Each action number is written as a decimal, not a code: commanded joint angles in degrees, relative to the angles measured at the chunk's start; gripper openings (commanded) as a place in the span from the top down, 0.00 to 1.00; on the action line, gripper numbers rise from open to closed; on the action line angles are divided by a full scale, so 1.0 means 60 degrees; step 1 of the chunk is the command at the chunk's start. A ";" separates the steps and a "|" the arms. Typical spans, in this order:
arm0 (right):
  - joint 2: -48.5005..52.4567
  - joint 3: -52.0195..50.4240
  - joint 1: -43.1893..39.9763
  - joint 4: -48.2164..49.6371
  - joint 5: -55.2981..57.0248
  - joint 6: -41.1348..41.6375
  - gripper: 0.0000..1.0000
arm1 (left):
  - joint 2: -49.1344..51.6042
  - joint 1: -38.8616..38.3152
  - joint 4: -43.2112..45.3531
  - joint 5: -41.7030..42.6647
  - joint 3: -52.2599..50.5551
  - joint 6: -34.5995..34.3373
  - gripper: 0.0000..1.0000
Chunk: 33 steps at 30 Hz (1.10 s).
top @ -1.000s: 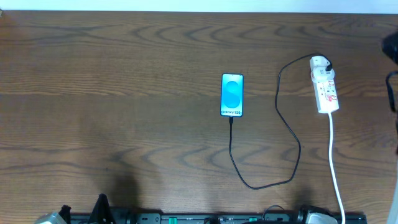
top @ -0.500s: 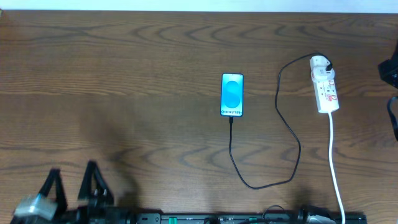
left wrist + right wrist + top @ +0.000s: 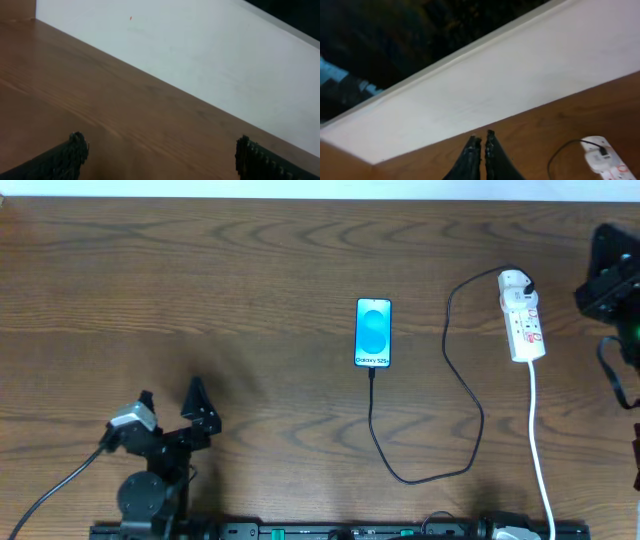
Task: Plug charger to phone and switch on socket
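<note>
The phone (image 3: 373,332) lies flat at mid-table, screen lit blue. The charger cable (image 3: 470,395) runs from the phone's near end, loops toward the front, then rises to its black plug (image 3: 526,281) seated in the far end of the socket (image 3: 524,320). The socket's end (image 3: 605,161) and the cable (image 3: 559,159) also show in the right wrist view. My left gripper (image 3: 170,394) is open and empty at front left, far from the phone; its fingers (image 3: 160,150) span bare wood. My right gripper (image 3: 483,142) is shut and empty; in the overhead view it (image 3: 600,277) hangs just right of the socket.
The socket's white cord (image 3: 538,430) runs to the front edge. A black rail (image 3: 350,531) lines the front edge. A white wall (image 3: 200,55) borders the far side of the wooden table (image 3: 200,280).
My left arm has come up from the front edge onto the table. My right arm has moved in from the right edge toward the socket. Phone, cable and socket have not moved.
</note>
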 commanded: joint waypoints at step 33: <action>-0.2532 -0.0007 0.0922 0.0750 0.1140 -0.2095 0.93 | 0.0280 -0.0047 0.1348 -0.0120 -0.2029 0.0729 0.04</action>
